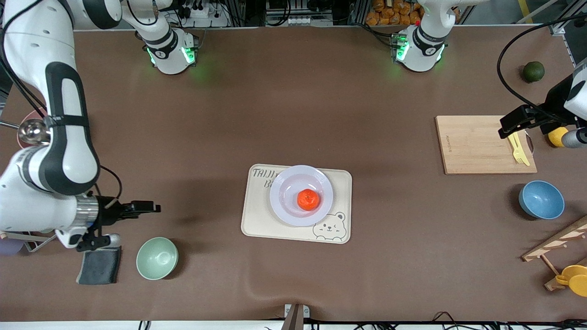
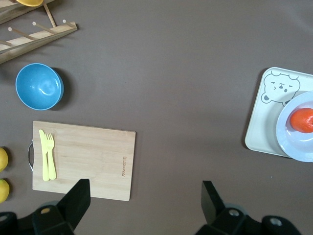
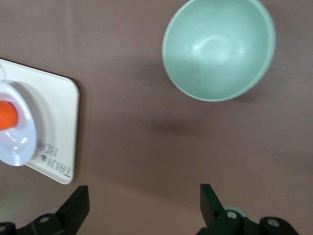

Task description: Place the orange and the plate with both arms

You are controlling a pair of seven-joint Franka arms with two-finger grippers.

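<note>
Brown surface, matte, spread across the whole front view, robot bases with green lights along its upper edge.

At centre: cream bear tray lying flat, carrying the plate, pale lavender-white and glossy. Orange resting in the plate's well, dimpled top up, touched by neither gripper. Same trio seen at the edge of both wrist views: orange on plate on tray from the left wrist; orange, plate and tray from the right wrist.

Right gripper up in the air over bare surface toward the right arm's end, well apart from the tray, fingers spread wide with nothing between them. Green bowl upright on the surface near it, closer to the front camera; dark cloth just beside that bowl.

Left gripper up over the wooden cutting board at the left arm's end, fingers likewise wide apart and empty. Yellow fork lying on the board. Blue bowl nearer the front camera than the board; dark green fruit farther off. Wooden rack at the surface's edge past the blue bowl.
</note>
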